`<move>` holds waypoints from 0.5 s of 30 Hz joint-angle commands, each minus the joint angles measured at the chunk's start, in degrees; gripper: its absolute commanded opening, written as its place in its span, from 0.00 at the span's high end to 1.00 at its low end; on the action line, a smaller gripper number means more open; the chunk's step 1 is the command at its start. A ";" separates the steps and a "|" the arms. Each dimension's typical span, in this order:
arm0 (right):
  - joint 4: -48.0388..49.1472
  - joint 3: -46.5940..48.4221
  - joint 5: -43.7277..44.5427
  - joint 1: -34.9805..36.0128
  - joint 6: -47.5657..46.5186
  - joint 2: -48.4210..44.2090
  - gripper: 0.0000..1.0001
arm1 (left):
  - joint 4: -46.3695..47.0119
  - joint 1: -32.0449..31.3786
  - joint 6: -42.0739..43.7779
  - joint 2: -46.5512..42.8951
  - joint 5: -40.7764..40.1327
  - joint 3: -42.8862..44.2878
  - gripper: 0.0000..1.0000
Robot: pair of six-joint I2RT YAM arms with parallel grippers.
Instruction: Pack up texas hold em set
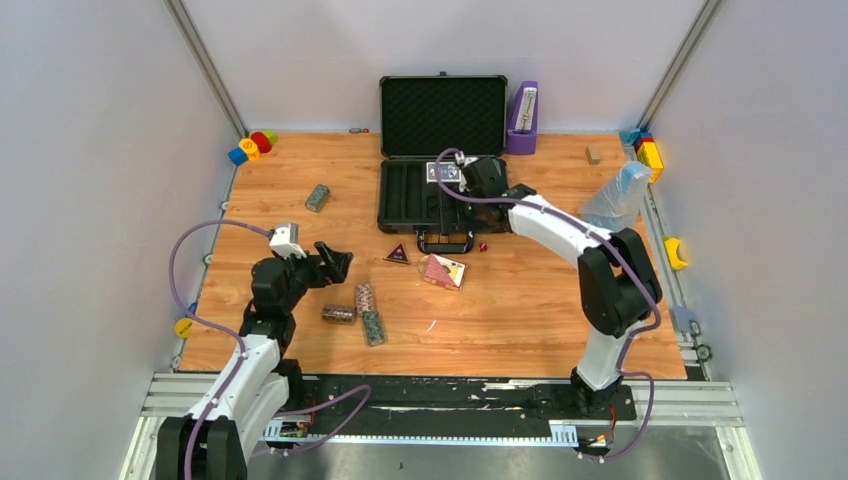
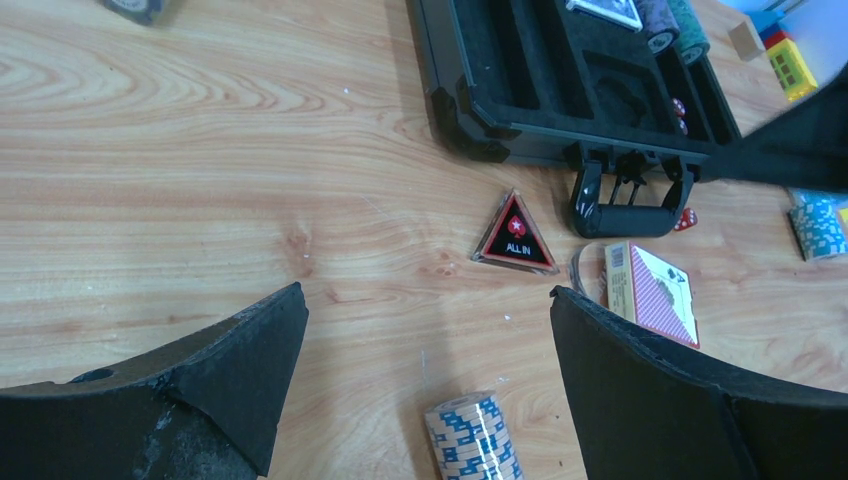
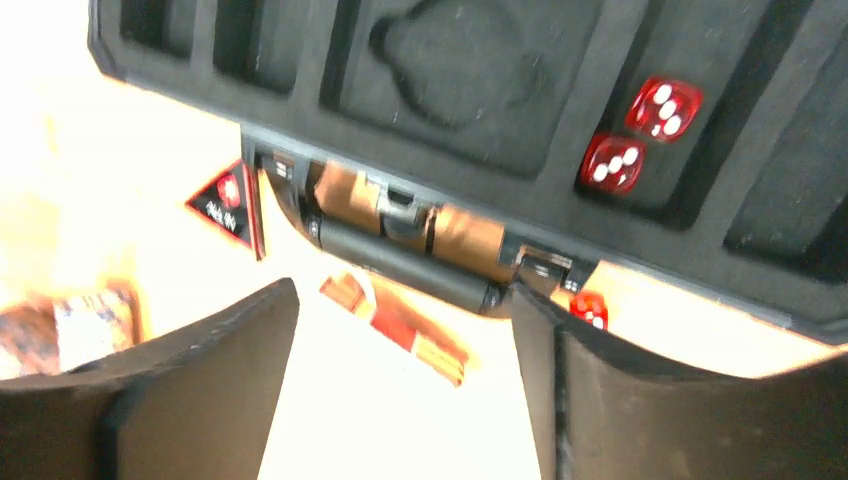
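Right gripper [image 3: 402, 290] released, empty, over case [image 1: 440, 115]; two dice [image 3: 612, 163] in foam slot; left gripper [image 1: 338, 262] wide apart, empty; triangle [image 1: 397, 254] at its 3 o'clock.

You face a wooden tabletop [image 1: 520, 320] with warm orange-brown grain, closed in by plain pale grey walls [image 1: 90, 150] on your left, back and right. Two aluminium posts [image 1: 205, 65] slant up at the back corners. A metal rail [image 1: 690, 398] runs along the near edge. The light is soft and even.
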 commanded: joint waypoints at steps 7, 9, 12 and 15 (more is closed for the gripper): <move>1.62 -11.31 -6.56 8.59 -13.36 -9.03 0.00 | 2.55 0.28 -0.08 0.26 1.20 1.38 0.00; 1.66 -11.87 -7.82 9.94 -17.13 -8.92 0.00 | 3.17 0.23 0.20 0.83 2.20 1.45 0.00; 1.58 -11.56 -9.42 10.98 -22.72 -8.36 0.00 | 3.58 0.22 0.34 0.61 2.77 1.35 0.00; 2.16 -10.78 -10.11 11.33 -26.06 -7.30 0.00 | 3.69 0.22 0.09 0.21 2.42 0.93 0.00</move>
